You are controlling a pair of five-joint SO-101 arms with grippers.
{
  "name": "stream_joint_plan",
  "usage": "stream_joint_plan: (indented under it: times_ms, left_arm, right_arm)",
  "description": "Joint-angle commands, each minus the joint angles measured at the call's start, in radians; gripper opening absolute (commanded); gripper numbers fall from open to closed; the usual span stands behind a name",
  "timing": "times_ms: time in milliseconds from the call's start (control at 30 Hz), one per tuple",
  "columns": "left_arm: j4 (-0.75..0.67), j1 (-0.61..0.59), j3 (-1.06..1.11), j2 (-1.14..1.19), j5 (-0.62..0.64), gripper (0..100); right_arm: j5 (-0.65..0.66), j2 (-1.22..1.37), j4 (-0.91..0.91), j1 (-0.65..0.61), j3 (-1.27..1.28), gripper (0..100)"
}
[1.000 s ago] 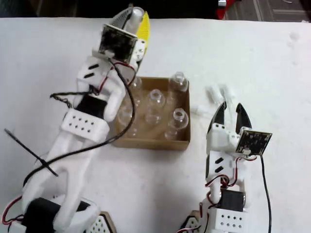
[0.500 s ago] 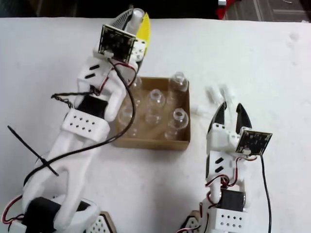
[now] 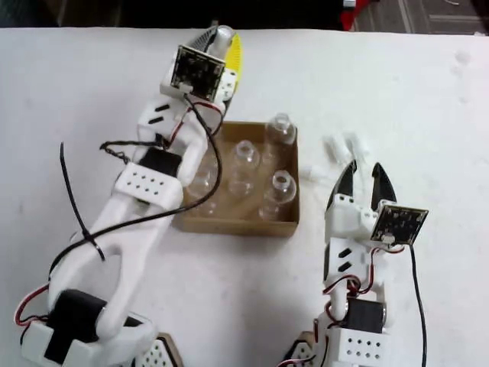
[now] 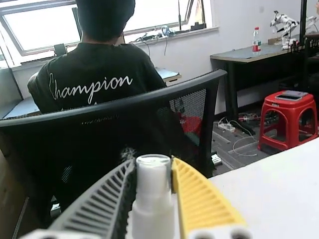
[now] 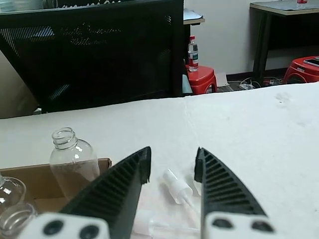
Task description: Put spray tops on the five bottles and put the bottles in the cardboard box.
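My left gripper is over the far side of the table, beyond the cardboard box. Its grey and yellow fingers are shut on a white spray top, which stands upright between them; whatever is below the top is hidden. In the left wrist view this gripper faces the room past the table edge. Several clear bottles without tops stand in the box, among them one at its far right corner. To the right of the box my right gripper is open, and loose spray tops lie just ahead of it. One spray top lies on the table between its black fingers.
The table is covered with a white cloth. Past its far edge are a black mesh chair with a seated person and a red stool. A bottle in the box is close to the right gripper's side.
My left arm has swung a little to the right and slightly back, carrying the spray top with it. The right arm has kept still.
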Motion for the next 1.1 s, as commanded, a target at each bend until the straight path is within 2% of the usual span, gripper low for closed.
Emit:
stream_joint_plan:
  times_ms: [0,333,433,633,700,1067]
  left_arm:
    - [-0.029,-0.004,-0.003,-0.002,0.02,2]
    - [-0.037,-0.022,0.092,-0.004,0.249,2]
    - [-0.104,-0.027,0.161,-0.005,0.255,2]
    - [-0.439,-0.028,0.381,-0.005,0.25,2]
    - [-0.511,-0.027,0.433,-0.005,0.25,2]
    - [-0.526,-0.03,0.514,-0.005,0.25,2]
  right_arm:
    - [0.017,0.002,-0.015,-0.004,0.009,13.0]
    - [0.017,0.002,-0.015,-0.002,0.009,13.0]
    - [0.017,0.001,-0.016,-0.002,0.009,13.0]
    - [0.017,0.001,-0.016,-0.002,0.009,13.0]
    - [0.017,0.001,-0.016,-0.002,0.009,13.0]
    - [0.017,0.001,-0.016,-0.002,0.009,13.0]
